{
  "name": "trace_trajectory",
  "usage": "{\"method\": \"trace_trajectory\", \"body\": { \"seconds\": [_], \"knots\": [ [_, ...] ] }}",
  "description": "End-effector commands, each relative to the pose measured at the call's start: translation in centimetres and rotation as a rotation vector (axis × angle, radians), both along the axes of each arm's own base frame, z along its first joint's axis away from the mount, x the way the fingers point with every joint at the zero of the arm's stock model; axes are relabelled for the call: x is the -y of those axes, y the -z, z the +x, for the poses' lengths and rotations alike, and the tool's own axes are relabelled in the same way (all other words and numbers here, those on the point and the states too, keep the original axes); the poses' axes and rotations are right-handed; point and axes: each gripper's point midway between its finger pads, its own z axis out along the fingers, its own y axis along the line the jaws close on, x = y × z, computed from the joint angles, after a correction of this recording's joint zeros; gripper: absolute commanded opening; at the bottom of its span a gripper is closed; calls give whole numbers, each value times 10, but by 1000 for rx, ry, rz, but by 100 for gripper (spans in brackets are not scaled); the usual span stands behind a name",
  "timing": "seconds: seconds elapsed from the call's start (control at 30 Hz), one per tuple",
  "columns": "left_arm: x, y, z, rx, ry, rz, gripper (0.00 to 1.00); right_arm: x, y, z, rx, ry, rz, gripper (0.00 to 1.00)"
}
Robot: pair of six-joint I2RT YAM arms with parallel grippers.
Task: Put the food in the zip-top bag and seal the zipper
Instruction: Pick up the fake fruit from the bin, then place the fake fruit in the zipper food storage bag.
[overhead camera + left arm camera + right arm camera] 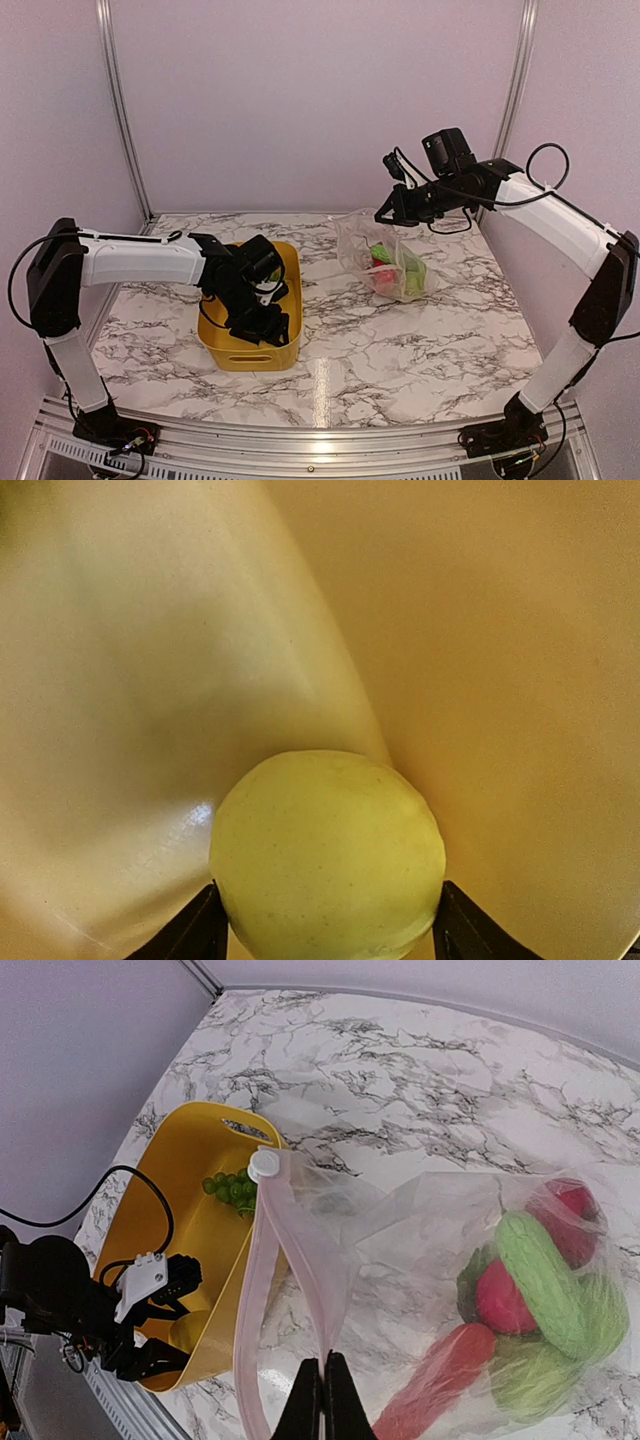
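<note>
My left gripper [330, 890] is down inside the yellow bin [285, 262], and both fingers touch the sides of the yellow lemon [328, 855]. The lemon also shows in the right wrist view [190, 1332]. A green grape bunch [230, 1188] lies at the bin's far end. My right gripper [325, 1362] is shut on the zipper strip [300, 1260] of the clear zip-top bag [385, 262] and holds its mouth up, open toward the bin. Inside the bag lie a pink-red ball [505, 1298], green rounds [545, 1282], an orange-red carrot [440, 1378] and leafy greens [530, 1380].
A white slider [264, 1164] sits at the end of the bag's zipper, over the bin's rim. The marble table [420, 340] is walled at the back and sides. The left arm's black cable [110, 1192] loops over the bin's left side.
</note>
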Motion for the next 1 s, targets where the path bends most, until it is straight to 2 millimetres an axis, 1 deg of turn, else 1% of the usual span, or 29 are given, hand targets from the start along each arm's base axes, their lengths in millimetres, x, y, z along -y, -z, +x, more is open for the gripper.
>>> {"method": "trace_trajectory", "body": {
  "seconds": [0.0,0.2,0.4,0.53,0.63,0.67,0.83,0.97],
  "knots": [
    [-6,-17,9,52,10,28,69,-7,-17,1,30,-11,29,0],
    [-19,-42,28,119,29,64,65,-8,-19,0,26,-16,34,0],
    [-25,-71,42,182,18,62,65,-7,-22,-2,26,-16,37,0],
    [-26,-96,54,248,-4,54,64,-6,-23,-4,23,-16,37,0],
    [-16,-125,66,298,-19,-6,64,-6,-25,-6,21,-20,43,0],
    [-9,-142,72,331,-24,-40,64,-6,-25,-6,19,-22,44,0],
    [20,-208,96,445,-51,-205,63,-11,-29,-8,4,-37,71,0],
    [49,-264,101,487,-81,-427,62,-14,-38,-6,14,-40,90,0]
  ]
}}
